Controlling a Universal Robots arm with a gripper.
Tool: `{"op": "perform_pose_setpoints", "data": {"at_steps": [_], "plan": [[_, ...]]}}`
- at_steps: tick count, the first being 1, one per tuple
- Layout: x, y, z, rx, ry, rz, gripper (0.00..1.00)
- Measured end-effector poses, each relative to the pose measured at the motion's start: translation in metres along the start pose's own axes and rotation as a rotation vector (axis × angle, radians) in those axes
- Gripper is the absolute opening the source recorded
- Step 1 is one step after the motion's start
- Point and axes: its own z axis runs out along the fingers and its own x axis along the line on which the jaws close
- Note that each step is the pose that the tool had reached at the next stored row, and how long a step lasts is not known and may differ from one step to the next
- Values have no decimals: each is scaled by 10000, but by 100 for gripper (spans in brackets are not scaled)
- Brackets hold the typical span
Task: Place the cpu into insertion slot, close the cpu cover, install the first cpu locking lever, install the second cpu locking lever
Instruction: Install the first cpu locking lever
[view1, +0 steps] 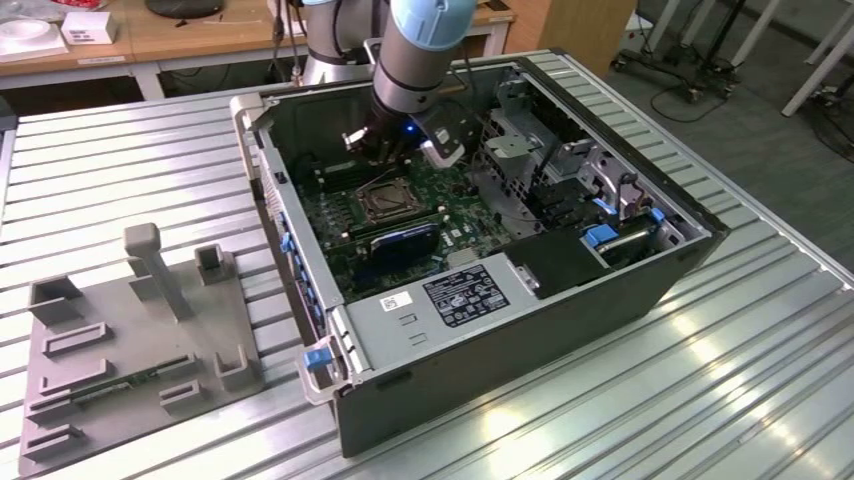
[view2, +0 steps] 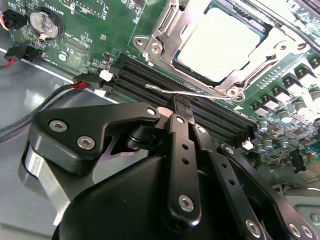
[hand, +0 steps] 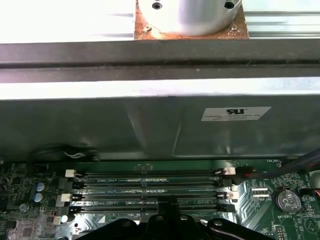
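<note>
- The arm reaches down into the open case, which lies on its side on the ribbed metal table, so the board faces up and can be reached from above.
- The gripper hangs low over the black memory slots, just beside the socket. Its two fingers stand pressed together at the tips and I see nothing between them, so I judge it closed and empty.
- The cpu already sits in the insertion slot; its pale top shows through the cut-out of the cover, which lies flat around it. I think the cover is down so that it presses the chip in place.
- A thin wire lever runs along the socket edge nearest the gripper, its bent end free and a little raised. The fingertips are just beside this lever, maybe touching it; I cannot tell for sure.
- Whether this lever is hooked under its catch is hard to make out. The other lever, on the far side of the socket, is cut off by the picture edge.
- In the exterior view the socket is small and dark, and the arm covers the fingers.
- In the first wrist view I see the memory slots and the grey case wall behind them.
- On the exterior view's left a grey fixture stands on the table, well apart from the case.
</note>
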Motion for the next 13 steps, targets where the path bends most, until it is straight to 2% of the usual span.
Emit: {"op": "perform_pose_setpoints", "data": {"at_steps": [13], "plan": [[-3, 5, -13, -9, 1, 0, 11]]}}
